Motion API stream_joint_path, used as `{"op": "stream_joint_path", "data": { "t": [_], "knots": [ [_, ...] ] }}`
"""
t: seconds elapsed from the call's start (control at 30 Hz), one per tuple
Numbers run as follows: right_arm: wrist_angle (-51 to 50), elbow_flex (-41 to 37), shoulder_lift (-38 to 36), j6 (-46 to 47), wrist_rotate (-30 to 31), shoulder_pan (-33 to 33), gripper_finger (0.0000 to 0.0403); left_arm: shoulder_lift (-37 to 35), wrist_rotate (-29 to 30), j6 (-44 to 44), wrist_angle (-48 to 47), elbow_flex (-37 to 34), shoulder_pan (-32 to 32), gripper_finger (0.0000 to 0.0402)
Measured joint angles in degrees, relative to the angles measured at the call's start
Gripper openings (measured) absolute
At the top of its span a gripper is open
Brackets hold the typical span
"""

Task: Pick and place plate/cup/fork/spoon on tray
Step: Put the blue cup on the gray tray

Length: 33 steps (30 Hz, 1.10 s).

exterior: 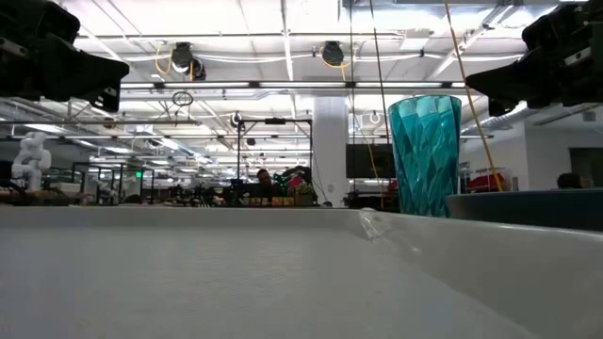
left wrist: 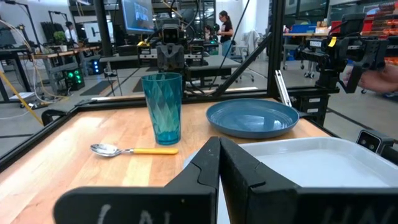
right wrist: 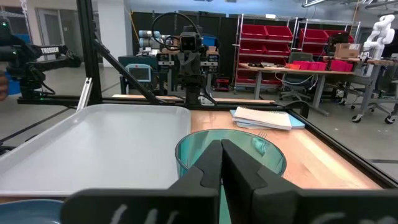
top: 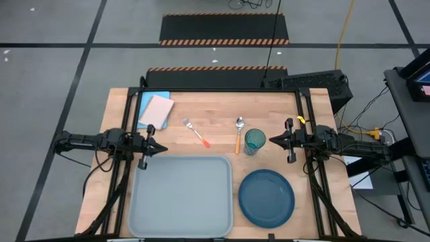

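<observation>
Hovering apart, left hand [top: 163, 148] and right hand [top: 272, 140] are closed, empty.

text: "TROSSEN" on robot arm | checked: wooden table [top: 201, 128], pale grey-blue rectangular plastic tray [top: 181, 195], dark teal-blue round plate [top: 267, 196], translucent teal plastic cup [top: 254, 141] | room beyond table: signs and screens too small to make out
</observation>
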State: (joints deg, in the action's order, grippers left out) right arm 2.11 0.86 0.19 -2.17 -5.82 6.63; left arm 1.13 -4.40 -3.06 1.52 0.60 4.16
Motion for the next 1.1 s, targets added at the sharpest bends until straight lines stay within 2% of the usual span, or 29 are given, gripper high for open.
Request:
{"op": "stream_joint_path", "data": {
  "t": [0.23,0.5,0.63,0.9,1.1],
  "knots": [
    [0.0,0.0,0.0,0.0,0.0,0.02,0.0,0.0,0.02,2.2,2.16,0.0,-0.02,0.001],
    [0.19,0.0,0.0,0.0,0.0,0.0,0.0,-0.02,0.0,0.87,20.8,0.02,-0.02,0.001],
    [0.36,0.0,0.0,0.0,0.0,0.0,0.0,-0.02,-0.04,0.24,26.89,0.4,-0.02,0.001],
    [3.18,-0.01,-0.01,0.02,-0.15,0.01,0.0,0.33,-0.03,1.15,21.52,8.96,-0.02,0.001],
    [4.18,-0.02,-0.02,3.42,-0.22,0.02,0.0,5.13,0.16,2.12,14.95,18.46,-0.01,0.001]
  ]
}}
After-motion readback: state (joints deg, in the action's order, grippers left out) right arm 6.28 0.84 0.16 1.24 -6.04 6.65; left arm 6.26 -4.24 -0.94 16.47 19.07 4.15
